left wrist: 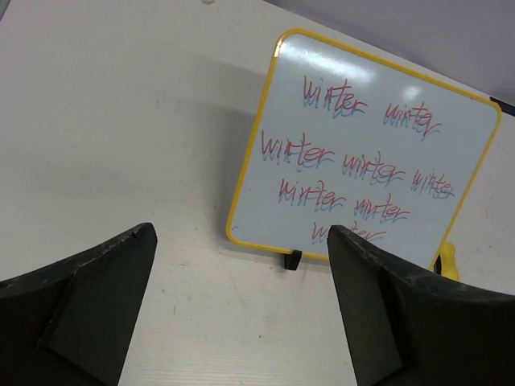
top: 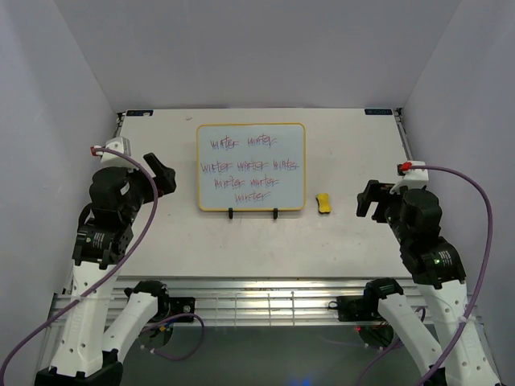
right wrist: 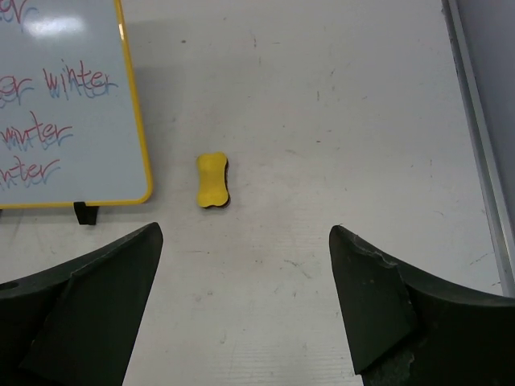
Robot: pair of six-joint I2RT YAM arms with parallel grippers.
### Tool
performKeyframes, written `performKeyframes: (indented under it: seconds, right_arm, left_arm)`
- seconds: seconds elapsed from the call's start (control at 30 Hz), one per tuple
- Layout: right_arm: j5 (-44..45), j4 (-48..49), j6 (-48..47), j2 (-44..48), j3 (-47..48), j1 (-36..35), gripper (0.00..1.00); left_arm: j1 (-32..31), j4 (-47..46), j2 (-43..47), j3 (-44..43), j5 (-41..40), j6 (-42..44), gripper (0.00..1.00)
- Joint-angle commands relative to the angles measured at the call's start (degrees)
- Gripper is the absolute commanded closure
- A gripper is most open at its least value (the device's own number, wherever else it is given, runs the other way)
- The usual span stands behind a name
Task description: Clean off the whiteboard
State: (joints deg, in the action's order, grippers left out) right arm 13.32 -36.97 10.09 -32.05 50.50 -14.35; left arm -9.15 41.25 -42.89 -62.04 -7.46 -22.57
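Note:
The whiteboard [top: 251,166] stands at the table's middle on a black wire stand, with a yellow frame and several purple-red scribbled words. It also shows in the left wrist view [left wrist: 366,153] and in the right wrist view [right wrist: 64,104]. A small yellow eraser [top: 323,202] lies just right of the board's lower right corner; it shows in the right wrist view [right wrist: 212,179]. My left gripper [top: 161,173] is open and empty, left of the board. My right gripper [top: 370,199] is open and empty, right of the eraser.
The pale table [top: 346,145] ends in a metal rail [top: 406,137] along its right edge. Purple cables [top: 483,201] loop from both arms. White walls close in the back and sides.

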Motion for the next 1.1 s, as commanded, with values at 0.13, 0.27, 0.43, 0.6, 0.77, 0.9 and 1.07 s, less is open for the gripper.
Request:
performKeyframes:
  seconds: [0.13,0.27,0.43,0.6,0.77,0.9,1.07]
  right_arm:
    - [-10.2,9.5,-0.1,3.8,-5.8,0.1,0.1]
    - [-17.4,11.3,0.7,4.5,-7.0,0.1,0.1]
    - [-19.6,11.8,1.5,4.5,-6.7,0.1,0.1]
    - [-22.5,11.0,1.1,4.8,-5.9,0.1,0.1]
    - [-24.9,9.7,0.4,5.3,-6.0,0.1,0.1]
    - [-26.0,9.5,0.4,5.3,-6.0,0.1,0.1]
    - [-26.5,7.8,-0.4,5.4,-4.9,0.1,0.1]
  left_arm:
    - [-0.3,-8.8,-0.2,0.8,13.3,-0.4,0.02]
    - [-0.3,-13.7,-6.4,-0.4,16.9,-2.5,0.02]
    - [0.6,-21.1,-21.2,-8.5,21.8,-1.7,0.02]
    - [14.9,-38.4,-37.8,-13.5,45.5,-2.4,0.02]
    - [21.4,-56.0,-47.4,-11.8,65.0,-2.8,0.02]
    - [21.4,-60.1,-57.8,-14.5,77.8,-5.1,0.02]
    - [21.3,-70.3,-66.0,-14.0,83.4,-12.0,0.02]
